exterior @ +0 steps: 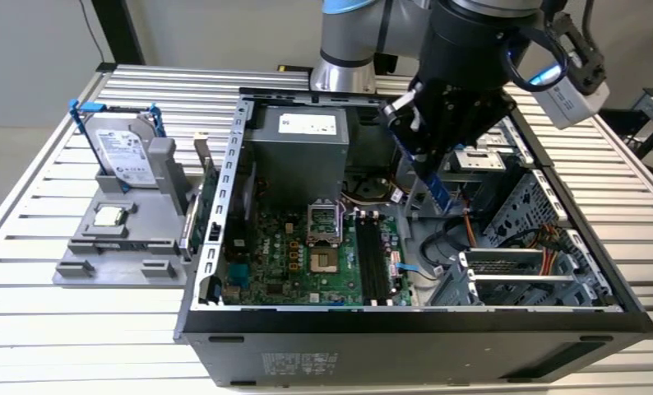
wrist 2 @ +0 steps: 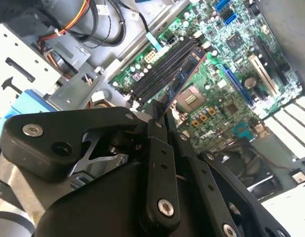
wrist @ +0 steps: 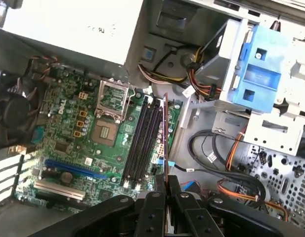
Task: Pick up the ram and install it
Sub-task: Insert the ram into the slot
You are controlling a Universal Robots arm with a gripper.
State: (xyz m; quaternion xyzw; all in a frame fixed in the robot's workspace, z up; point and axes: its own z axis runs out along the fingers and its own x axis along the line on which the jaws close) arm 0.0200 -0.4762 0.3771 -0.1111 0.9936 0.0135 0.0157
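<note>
On the exterior view's left, the slatted silver metal tabletop (exterior: 85,329) carries a grey moulded plastic holder (exterior: 107,247). A silver boxy hard drive (exterior: 123,152) with blue rails stands upright in it, and a small square silver processor chip (exterior: 109,216) lies flat just in front of the drive. Beside the holder sits an open black and grey metal computer case (exterior: 414,346) on its side. Inside it, a grey boxy power supply (exterior: 299,156) stands at the far end, with a green motherboard (exterior: 294,263) on the floor of the case in front of it. A square metal processor socket (exterior: 326,218) sits near the board's middle, and the long black memory slots (exterior: 372,259) lie just to its right. Above that part of the board hangs the dark robot arm (exterior: 470,41). Its black claw (wrist: 167,183) is pressed together around the middle of the ram (wrist 2: 184,76), a thin, long, narrow dark circuit-board stick with blue patches. In the second wrist view the ram juts out from the fingertips (wrist 2: 154,121), runs roughly parallel to the slots and hangs in the air over the board, not yet seated in one. To the right stands a perforated grey metal drive cage (exterior: 524,271).
</note>
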